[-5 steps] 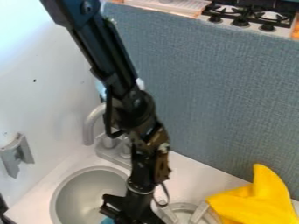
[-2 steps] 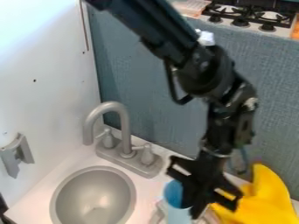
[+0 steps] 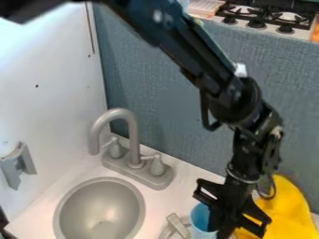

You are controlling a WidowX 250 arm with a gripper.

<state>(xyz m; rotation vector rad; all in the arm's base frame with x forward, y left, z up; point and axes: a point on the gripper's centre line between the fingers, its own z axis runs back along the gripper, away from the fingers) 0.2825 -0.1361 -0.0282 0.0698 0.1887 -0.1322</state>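
Observation:
The black gripper [image 3: 219,225] hangs at the lower right, to the right of the sink, shut on a light blue cup [image 3: 200,221]. The cup is upright or nearly so, with its open top facing up and its right side behind the gripper. A yellow cloth-like item [image 3: 281,203] lies just right of the gripper, which partly covers it. Left of the cup, a round grey item with a flat bar [image 3: 178,226] shows at the bottom edge, partly hidden by the cup.
A grey sink basin [image 3: 100,210] is at the lower left, with a grey faucet [image 3: 133,140] behind it. A grey holder [image 3: 17,165] is on the white left wall. A blue-grey partition [image 3: 168,100] stands behind the counter, with a stove [image 3: 268,16] beyond.
The gripper has moved right from over the sink's right edge, carrying the blue cup along. The faucet and basin are now uncovered, while the round grey item and yellow item are more covered.

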